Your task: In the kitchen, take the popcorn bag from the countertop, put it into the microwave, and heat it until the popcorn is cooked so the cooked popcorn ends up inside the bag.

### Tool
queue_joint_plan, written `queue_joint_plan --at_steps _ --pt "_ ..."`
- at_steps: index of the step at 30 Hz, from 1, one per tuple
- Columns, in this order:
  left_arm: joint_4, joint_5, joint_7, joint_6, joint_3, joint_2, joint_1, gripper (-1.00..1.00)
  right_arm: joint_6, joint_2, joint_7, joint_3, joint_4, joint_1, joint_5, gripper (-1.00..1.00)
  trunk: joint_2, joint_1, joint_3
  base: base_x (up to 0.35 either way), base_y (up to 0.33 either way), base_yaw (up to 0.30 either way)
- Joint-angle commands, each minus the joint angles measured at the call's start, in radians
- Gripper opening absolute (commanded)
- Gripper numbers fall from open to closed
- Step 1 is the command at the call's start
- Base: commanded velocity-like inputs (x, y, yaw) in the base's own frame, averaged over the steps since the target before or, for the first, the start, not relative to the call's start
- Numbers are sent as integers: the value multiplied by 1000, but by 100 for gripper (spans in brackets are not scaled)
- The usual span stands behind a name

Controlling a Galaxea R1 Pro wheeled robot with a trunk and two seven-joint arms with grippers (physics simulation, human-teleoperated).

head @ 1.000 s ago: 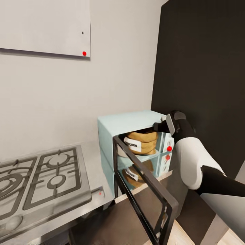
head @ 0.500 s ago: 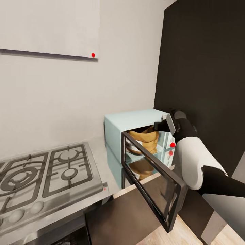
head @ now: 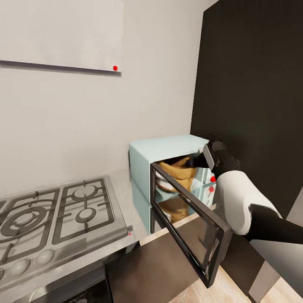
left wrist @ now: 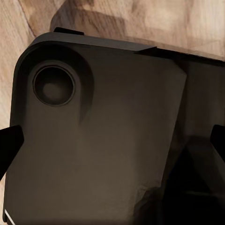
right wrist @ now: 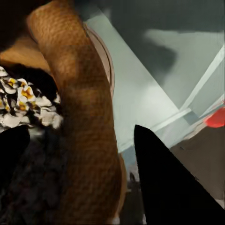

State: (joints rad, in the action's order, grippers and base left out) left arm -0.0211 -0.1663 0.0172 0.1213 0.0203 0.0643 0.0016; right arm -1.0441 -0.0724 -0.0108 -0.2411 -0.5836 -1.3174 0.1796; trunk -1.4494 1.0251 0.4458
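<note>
The microwave [head: 168, 155] sits on the grey counter [head: 122, 185] beside the gas hob [head: 54, 214], door [head: 189, 227] swung open. Inside it stands the popcorn bag [head: 179, 172]. The right wrist view alone shows popped kernels [right wrist: 26, 101] in its mouth, the right pincer [right wrist: 82, 154] spread astride its rolled rim [right wrist: 84, 117]. The left pincer [left wrist: 112, 150] hangs spread.

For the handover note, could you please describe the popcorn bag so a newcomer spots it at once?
Find the steel hob; right of it sits the pale blue microwave, door open. Inside is the popcorn bag: wrinkled and tan-brown, the only soft thing there.
</note>
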Motion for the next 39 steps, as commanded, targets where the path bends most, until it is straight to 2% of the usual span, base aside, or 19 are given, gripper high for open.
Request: queue_joint_plan --at_steps 1,8,10,12,14,18,25,29,36,37,39 --pt "0 -7 2 2 1 0 0 100 -3 -92 -3 -6 -1 0 6 100 -1 0 1 0 0 0" --pt "0 -7 2 1 0 0 0 100 -3 -90 -13 -9 -11 -1 6 100 -1 0 1 0 0 0" --pt "0 -7 1 1 1 0 0 100 -3 -88 -21 -31 -21 -2 6 100 -1 0 1 0 0 0" --pt "0 -7 1 1 1 0 0 100 -3 -82 -70 -60 -84 -2 6 100 -1 0 1 0 0 0" --pt "0 -7 1 1 0 0 0 100 -3 -78 -98 -63 -183 -1 6 100 -1 0 1 0 0 0" --pt "0 -7 1 3 0 0 0 100 -3 -77 -109 -65 -255 -1 6 100 -1 0 1 0 0 0" --pt "0 -5 1 3 -2 2 0 100 -3 -76 -104 -62 -249 2 11 100 -1 0 1 -246 0 0" --pt "0 -5 1 3 -2 2 0 100 -3 -75 -103 -60 -248 45 13 100 -1 0 1 -345 0 0" --pt "0 -5 1 3 -1 0 0 100 -3 -73 -101 -60 -247 78 15 100 -1 0 1 -222 0 0" --pt "0 -5 1 3 -1 0 0 100 -3 -68 -101 -59 -246 85 15 100 -1 0 1 -22 0 0" --pt "0 -5 1 3 0 0 0 100 -3 -34 -103 -58 -247 121 15 100 -1 0 1 -9 0 0"
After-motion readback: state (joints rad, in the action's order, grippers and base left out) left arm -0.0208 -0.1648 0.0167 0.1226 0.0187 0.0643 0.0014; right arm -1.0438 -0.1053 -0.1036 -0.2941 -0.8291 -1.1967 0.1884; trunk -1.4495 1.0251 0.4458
